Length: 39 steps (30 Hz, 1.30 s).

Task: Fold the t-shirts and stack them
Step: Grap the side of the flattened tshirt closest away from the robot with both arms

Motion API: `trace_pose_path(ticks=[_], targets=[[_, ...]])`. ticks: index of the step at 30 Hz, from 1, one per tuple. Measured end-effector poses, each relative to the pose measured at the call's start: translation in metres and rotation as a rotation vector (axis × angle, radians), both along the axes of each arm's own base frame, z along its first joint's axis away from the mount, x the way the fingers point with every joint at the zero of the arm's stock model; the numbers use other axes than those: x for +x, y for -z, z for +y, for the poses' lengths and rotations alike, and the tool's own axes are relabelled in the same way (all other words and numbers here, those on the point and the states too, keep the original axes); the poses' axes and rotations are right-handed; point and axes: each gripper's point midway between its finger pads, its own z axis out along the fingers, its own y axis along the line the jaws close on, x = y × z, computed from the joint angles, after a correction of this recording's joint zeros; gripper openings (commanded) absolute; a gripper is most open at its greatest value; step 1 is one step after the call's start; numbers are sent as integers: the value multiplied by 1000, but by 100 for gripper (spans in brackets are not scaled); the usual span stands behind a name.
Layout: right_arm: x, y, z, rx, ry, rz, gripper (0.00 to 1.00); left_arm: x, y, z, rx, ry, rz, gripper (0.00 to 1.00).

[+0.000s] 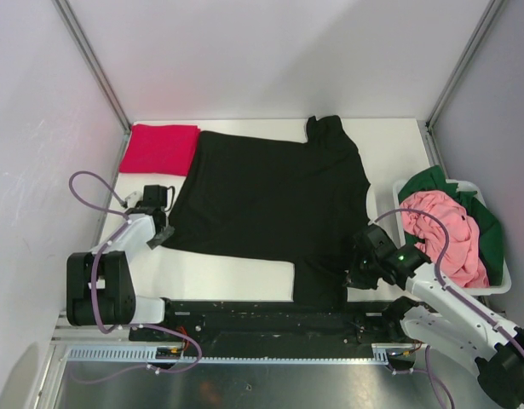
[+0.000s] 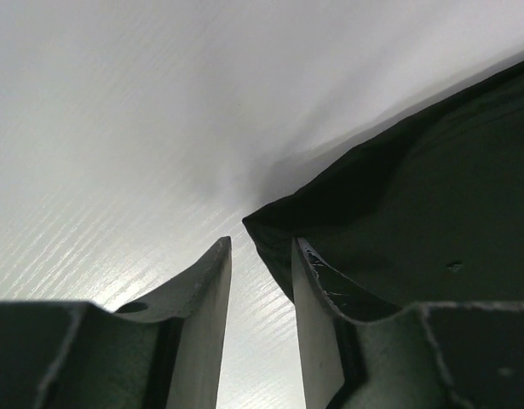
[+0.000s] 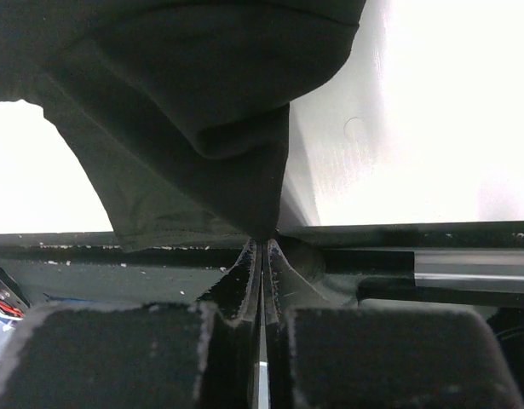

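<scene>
The black t-shirt (image 1: pixel 270 196) lies spread on the table (image 1: pixel 236 277), its near right edge pinched in the closed right gripper (image 3: pixel 263 243). The left gripper (image 2: pixel 262 249) has its fingers partly apart, and the shirt's corner seems to sit between them, though the close wrist view leaves this uncertain. Closing there could catch only a sliver of hem, and a lift by the right arm alone would then drag the cloth askew.

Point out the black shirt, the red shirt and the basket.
black shirt (image 1: pixel 270 200), top view, middle of its body
red shirt (image 1: pixel 162 148), top view, centre of the folded cloth
basket (image 1: pixel 463 183), top view, far rim
</scene>
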Motion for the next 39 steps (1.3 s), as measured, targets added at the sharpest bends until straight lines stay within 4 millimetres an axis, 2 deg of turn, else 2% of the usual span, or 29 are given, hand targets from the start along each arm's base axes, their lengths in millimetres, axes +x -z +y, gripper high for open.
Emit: trace_pose_path(ticks=[6, 15, 19, 23, 25, 31, 39], targets=[[1, 2, 0, -3, -5, 7, 0, 1, 0, 0, -2, 1, -5, 41], [1, 2, 0, -2, -3, 8, 0, -1, 16, -1, -9, 2, 48, 38], [1, 2, 0, 0, -5, 4, 0, 1, 15, 1, 2, -4, 45, 30], [1, -1, 0, 11, -6, -6, 0, 0, 15, 4, 12, -13, 47, 9], [1, -3, 0, 22, -8, -11, 0, 0, 15, 6, 18, -18, 47, 2], [-3, -9, -2, 58, -3, -11, 0, 0, 12, 7, 23, -19, 37, 0], [-29, -17, -2, 106, -45, 41, 0, 5, -13, 2, -5, -23, -77, 0]])
